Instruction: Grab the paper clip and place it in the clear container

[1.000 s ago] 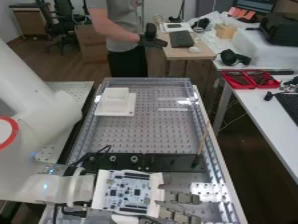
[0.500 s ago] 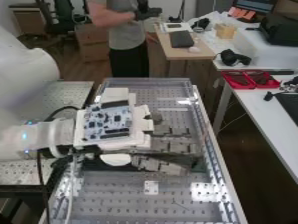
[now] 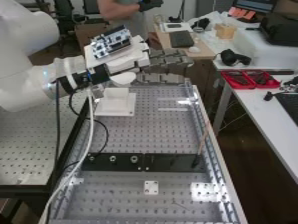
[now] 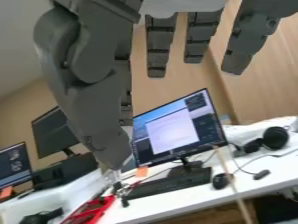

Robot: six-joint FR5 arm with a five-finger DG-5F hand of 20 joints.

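Note:
In the high view the hand [image 3: 163, 78] is raised over the far end of the perforated bench [image 3: 133, 136], with its fingers extended toward the right and nothing visible in them. The wrist view has the thumb and fingers of the hand [image 4: 100, 107] hanging nearly straight and spread apart, no object between them. A thin dark wire-like shape [image 3: 178, 204] lies on the near part of the bench; I cannot tell if it is the paper clip. Which thing is the clear container, I cannot tell either.
A white block on a plate [image 3: 116, 104] stands below the wrist. A black strip [image 3: 146, 162] crosses the bench, with a thin upright rod [image 3: 202, 145] at its right end. Cables loop down from the arm. Red trays [image 3: 249, 79] sit on the side table.
The hand has risen and moved from the near end of the bench, over the black strip, to the far end. Its fingers still look extended.

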